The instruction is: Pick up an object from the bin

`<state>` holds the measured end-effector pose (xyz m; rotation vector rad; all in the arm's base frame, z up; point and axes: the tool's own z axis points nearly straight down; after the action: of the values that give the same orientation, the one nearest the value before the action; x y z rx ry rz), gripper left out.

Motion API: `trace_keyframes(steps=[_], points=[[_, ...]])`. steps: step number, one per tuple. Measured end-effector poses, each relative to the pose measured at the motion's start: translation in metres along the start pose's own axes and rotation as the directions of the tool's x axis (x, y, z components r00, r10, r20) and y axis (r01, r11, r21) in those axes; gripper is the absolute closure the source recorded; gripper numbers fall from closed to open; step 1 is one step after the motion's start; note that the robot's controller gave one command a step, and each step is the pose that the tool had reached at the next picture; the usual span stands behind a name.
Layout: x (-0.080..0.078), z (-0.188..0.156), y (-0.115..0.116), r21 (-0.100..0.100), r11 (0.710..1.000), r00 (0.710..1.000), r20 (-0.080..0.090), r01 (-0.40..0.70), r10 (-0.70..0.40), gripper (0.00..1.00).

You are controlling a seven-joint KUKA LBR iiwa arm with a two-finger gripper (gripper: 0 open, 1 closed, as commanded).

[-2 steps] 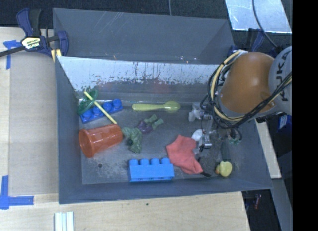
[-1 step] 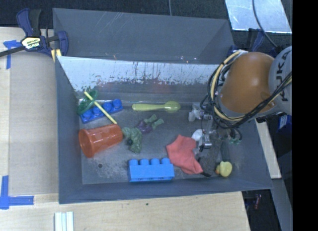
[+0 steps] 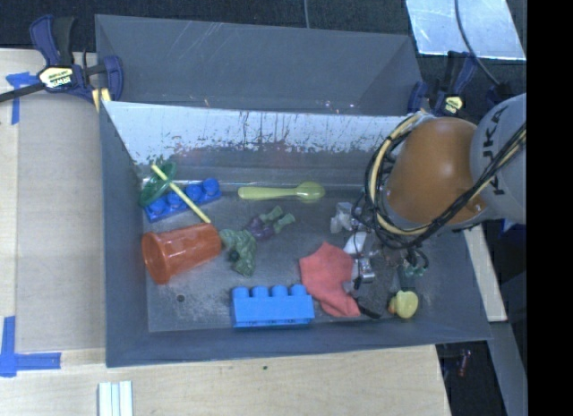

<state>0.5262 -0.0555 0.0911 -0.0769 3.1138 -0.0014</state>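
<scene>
While the red cloth (image 3: 324,278) is lying just right of the blue brick (image 3: 273,305), the end effector (image 3: 363,267) is hanging over its right edge, grip state impossible to tell; a yellow ball (image 3: 405,303) is sitting farther right of the brick.

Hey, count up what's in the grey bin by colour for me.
Blue: 2, front brick, back brick
Orange: 1, cup
Red: 1, cloth
Yellow or yellow-green: 3, spoon, stick, small lump
Green: 3, left toy, middle toy, purple-tinged toy
Total: 10 that I can tell apart
</scene>
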Motion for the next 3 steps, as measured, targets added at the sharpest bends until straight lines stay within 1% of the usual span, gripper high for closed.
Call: trace_keyframes(steps=[1, 2, 3], points=[[0.035, 0.02, -0.006, 0.001, 0.997, 0.997, 0.005, 0.077, -0.077, 1.0], [0.035, 0.02, -0.006, 0.001, 0.997, 0.997, 0.005, 0.077, -0.077, 1.0], [0.026, -0.038, 0.016, 0.0, 0.997, 0.997, 0.0, 0.075, -0.075, 1.0]])
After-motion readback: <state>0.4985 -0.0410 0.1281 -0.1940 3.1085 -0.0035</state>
